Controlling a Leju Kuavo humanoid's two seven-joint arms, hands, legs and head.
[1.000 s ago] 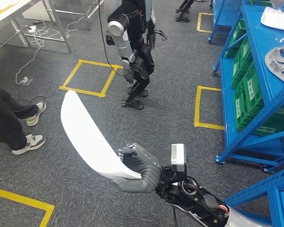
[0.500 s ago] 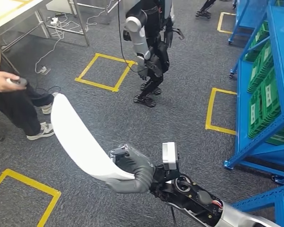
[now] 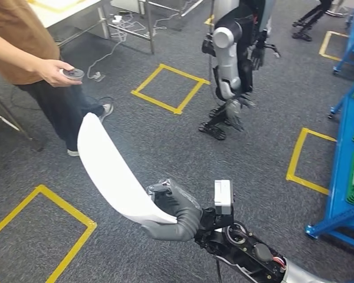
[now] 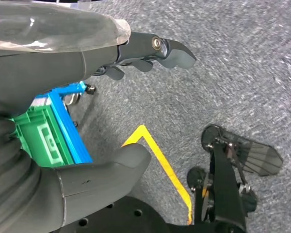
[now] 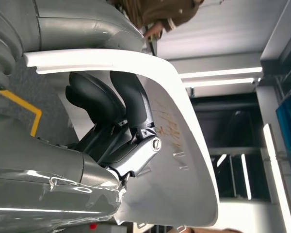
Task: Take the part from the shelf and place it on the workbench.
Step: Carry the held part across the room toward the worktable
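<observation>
- right hand (image 3: 173, 206) grips the white curved part (image 3: 112, 174) at its near end; fingers (image 5: 100, 99) curl over the inner face, thumb on the other side. Rest of the part sticks out unsupported, up and to the robot's left.
- left hand (image 4: 100, 111) hangs low over the carpet, fingers apart, holding nothing.
- part is off the blue shelf (image 3: 344, 177), which sits at the right edge of the head view. Judging by that, this is the carry leg to the table.
- a table (image 3: 64, 9) with cables underneath shows at top left; can't tell if it's the target workbench.
- obstacles between here and there: person (image 3: 28, 41) holding a small round object, and a second robot (image 3: 233, 65) standing on the carpet (image 3: 264, 153).
- to do it well: hold grip pressure steady. That long overhang will lever against the fingers on any jerk, so turn slowly.
- watch the far tip: it's the first thing to clip the person. Give them room.
- keep the part level on approach and set the free end down before letting go.
</observation>
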